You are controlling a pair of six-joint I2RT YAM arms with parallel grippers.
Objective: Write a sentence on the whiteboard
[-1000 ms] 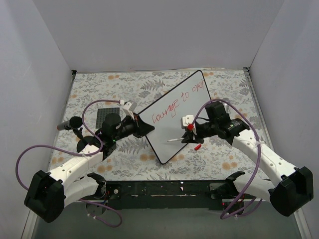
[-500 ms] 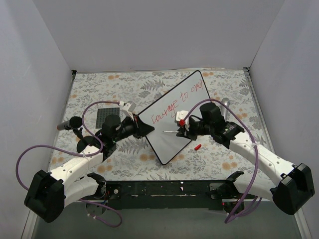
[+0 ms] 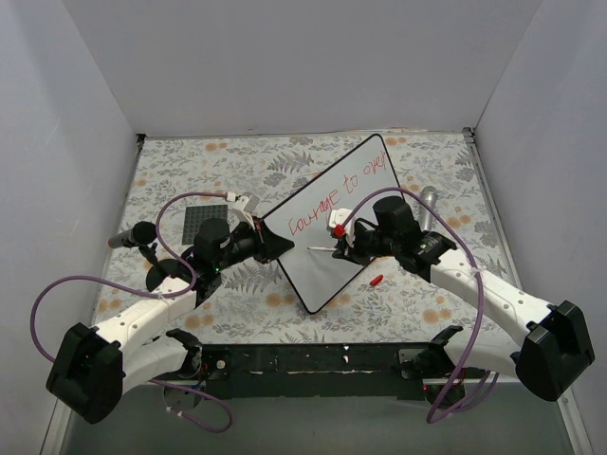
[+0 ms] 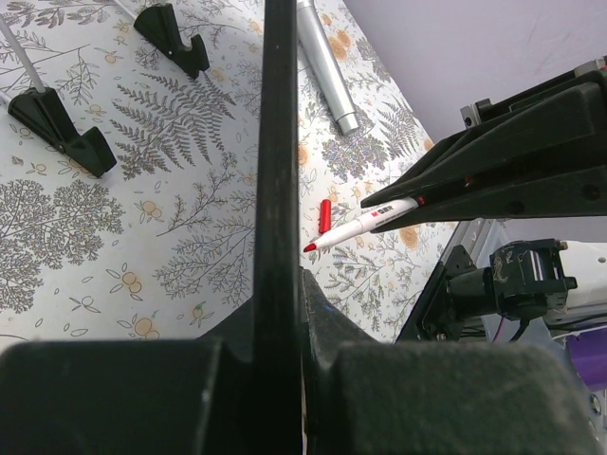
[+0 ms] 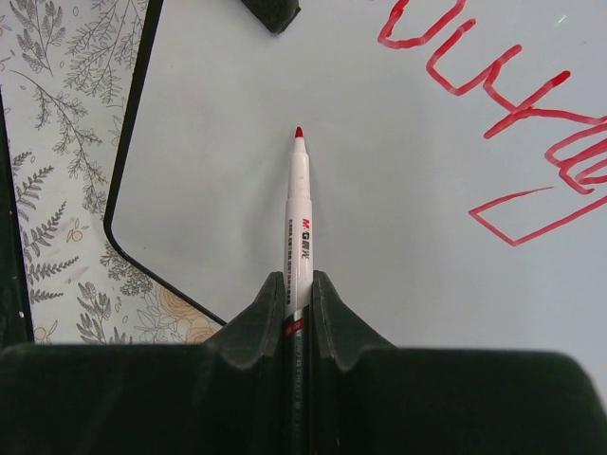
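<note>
A red cap [image 3: 377, 280] lies on the floral table [image 3: 237, 161]. A silver tube [image 3: 426, 204] sits toward the right edge. A black cylinder [image 3: 133, 235] and a dark mesh square [image 3: 206, 216] are near the left edge.

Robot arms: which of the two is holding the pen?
The right fingers: they pinch the red-tipped marker over the whiteboard. The left fingers only clamp the board's black edge.

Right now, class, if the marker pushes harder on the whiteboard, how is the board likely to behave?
Likely stiff: the whiteboard shows a dead-straight rim in the left wrist view. Its glossy face looks slippery, so the marker may skid. Clamped by the left fingers at one edge only, it could pivot under a push.
</note>
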